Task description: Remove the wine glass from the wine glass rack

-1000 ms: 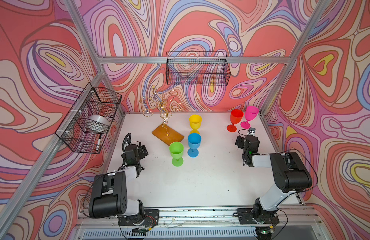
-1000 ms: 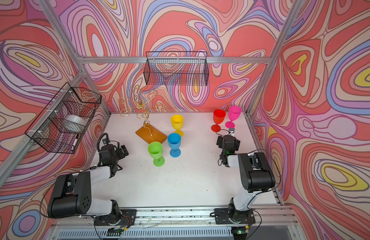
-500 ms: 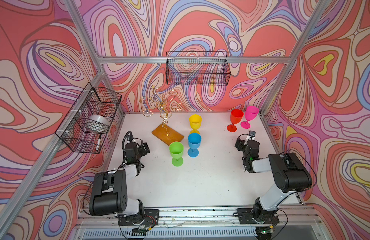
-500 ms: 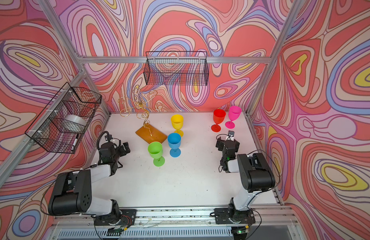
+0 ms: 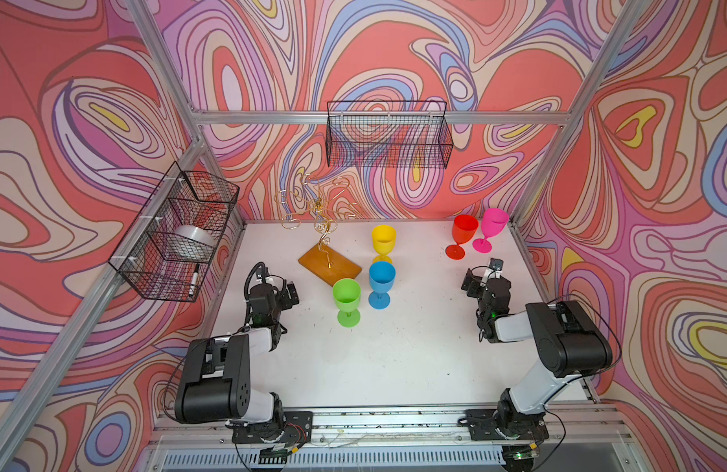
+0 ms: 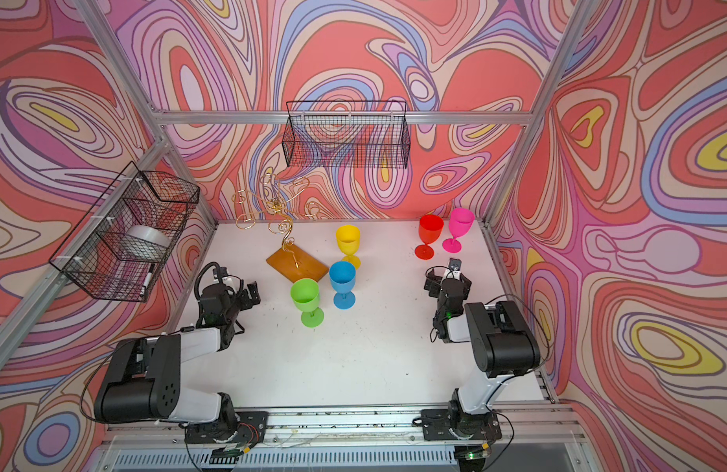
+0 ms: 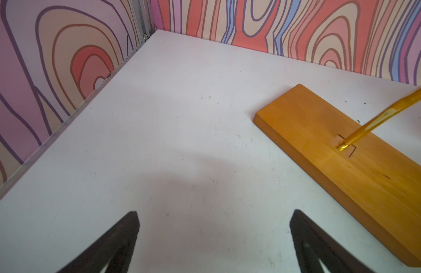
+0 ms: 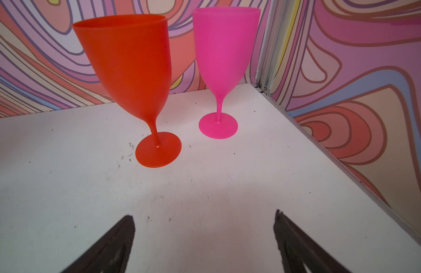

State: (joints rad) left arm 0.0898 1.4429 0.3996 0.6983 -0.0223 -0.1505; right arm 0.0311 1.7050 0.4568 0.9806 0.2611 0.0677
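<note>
Looking down on the table (image 5: 394, 359) as a clock face in both top views, I am finding the wine glass rack (image 5: 330, 265) standing at about eleven o'clock, its amber base lying flat and its gold loops showing bare: no glass is hanging from them that I can make out. Five glasses are standing upright on the table instead. The yellow glass (image 5: 383, 239), blue glass (image 5: 381, 278) and green glass (image 5: 346, 294) are clustering just beside the base toward twelve. The red glass (image 5: 464, 229) and pink glass (image 5: 494, 222) are pairing up near one o'clock.

I am therefore judging the removal as done and this as the resting end of the job. I am holding my left gripper (image 5: 286, 292) low near nine and my right gripper (image 5: 482, 276) near three, both with jaws spread wide and nothing between them. The next move, as I am reading it, is calling only for keeping clear of the glasses.

My left wrist view is showing just the base (image 7: 346, 170) and the foot of the stem, never the loops, so only the top views are settling that the rack is bare. My right wrist view is giving the red glass (image 8: 131, 68) and pink glass (image 8: 224, 47) close up, their feet apart, but no rack at all
</note>
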